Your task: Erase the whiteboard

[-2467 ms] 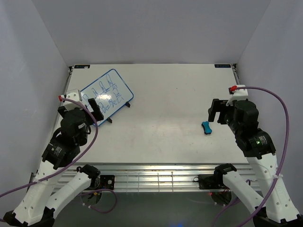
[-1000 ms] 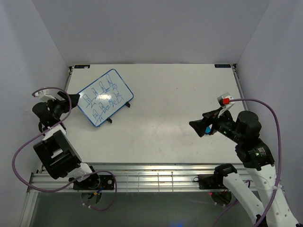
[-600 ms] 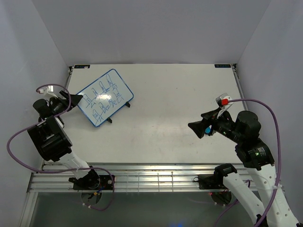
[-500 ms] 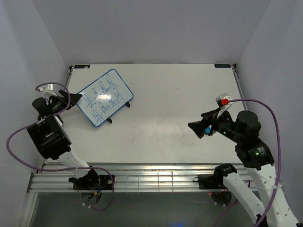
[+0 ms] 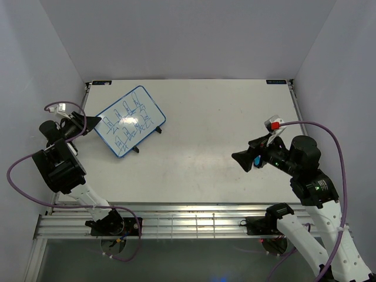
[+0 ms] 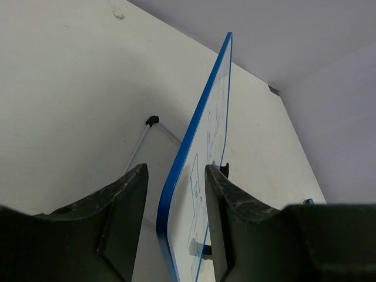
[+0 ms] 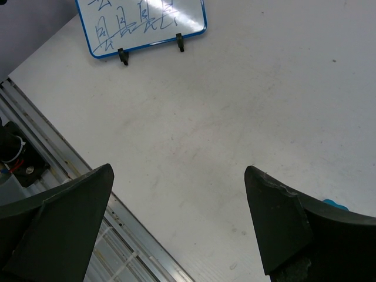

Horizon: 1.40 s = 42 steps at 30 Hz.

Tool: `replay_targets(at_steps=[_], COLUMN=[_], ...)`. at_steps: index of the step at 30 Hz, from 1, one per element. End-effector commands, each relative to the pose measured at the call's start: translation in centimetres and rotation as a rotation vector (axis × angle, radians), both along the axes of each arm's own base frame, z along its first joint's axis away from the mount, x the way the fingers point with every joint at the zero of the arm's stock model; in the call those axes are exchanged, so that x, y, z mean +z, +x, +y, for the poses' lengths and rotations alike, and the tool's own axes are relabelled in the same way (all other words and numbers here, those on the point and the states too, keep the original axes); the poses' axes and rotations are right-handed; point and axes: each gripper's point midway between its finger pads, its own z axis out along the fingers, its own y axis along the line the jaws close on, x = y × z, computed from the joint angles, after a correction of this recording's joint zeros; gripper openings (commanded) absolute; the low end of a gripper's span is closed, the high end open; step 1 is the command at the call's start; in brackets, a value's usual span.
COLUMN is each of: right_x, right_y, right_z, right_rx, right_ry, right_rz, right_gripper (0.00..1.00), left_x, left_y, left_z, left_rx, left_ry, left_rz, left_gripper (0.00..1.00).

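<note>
**Hazards.**
- The left gripper [image 6: 175,176] is half open and closing. Its two fingers [image 6: 126,200] are straddling the left rim of the whiteboard [image 6: 202,147] without visibly pressing it.
- If the jaws are closing off-square, they are likely to be pushing the board sideways on its small black feet [image 7: 123,57], or tipping it back over its thin prop rod [image 6: 141,141].
- The right gripper [image 5: 239,160] is hanging wide open at the near right of the table [image 5: 200,117], well apart from the board and gripping nothing.
- The blue eraser [image 5: 257,161] is showing just behind those fingers. Whether it is touching them cannot be told.
- Any wipe attempted from here is going in bare, with no eraser in hand, and is leaving the marks on.
- A later wipe pressing hard on a loosely held board is risking a shove toward the far wall.

**Item: whiteboard [image 5: 130,121].**
- Position: it is sitting at the far left of the table, propped at a tilt, with its face turning toward the near right.
- Build: it is showing a white panel, a blue rim and rounded corners.
- Condition: blue marker scribbles are covering most of the face in rough rows, and none is looking wiped. Glare is lying across the middle. In the left wrist view it is showing nearly edge-on, as a thin blue line running away between the fingers.
</note>
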Motion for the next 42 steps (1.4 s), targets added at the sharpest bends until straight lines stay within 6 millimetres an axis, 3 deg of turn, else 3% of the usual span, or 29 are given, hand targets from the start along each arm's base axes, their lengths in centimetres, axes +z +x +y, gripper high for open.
replay_targets(at_steps=[1, 5, 16, 24, 30, 33, 37, 42], right_x=[1.7, 1.8, 1.8, 1.8, 1.7, 1.6, 1.4, 1.6], right_y=[-0.1, -0.2, -0.2, -0.4, -0.3, -0.3, -0.3, -0.3], right_z=[0.2, 0.1, 0.3, 0.6, 0.6, 0.6, 0.6, 0.6], right_rx=[0.015, 0.015, 0.029, 0.044, 0.045, 0.044, 0.045, 0.044], right_ry=[0.008, 0.008, 0.010, 0.013, 0.013, 0.014, 0.012, 0.013], right_rz=[-0.050, -0.054, -0.054, -0.052, -0.056, -0.055, -0.053, -0.060], right_gripper=[0.98, 0.98, 0.99, 0.99, 0.99, 0.99, 0.99, 0.99], left_x=[1.5, 1.4, 1.1, 0.7, 1.0, 1.3, 2.3, 3.6], left_y=[0.1, 0.2, 0.2, 0.1, 0.2, 0.2, 0.1, 0.2], left_z=[0.1, 0.2, 0.5, 0.3, 0.3, 0.3, 0.2, 0.1], left_rx=[-0.032, -0.036, -0.028, -0.048, -0.056, -0.059, -0.064, -0.079], left_ry=[0.029, 0.025, 0.017, 0.002, -0.003, -0.002, 0.005, 0.011], left_rz=[-0.055, -0.054, -0.051, -0.051, -0.063, -0.071, -0.098, -0.126], left_gripper=[0.53, 0.42, 0.33, 0.34, 0.29, 0.22, 0.00, 0.00])
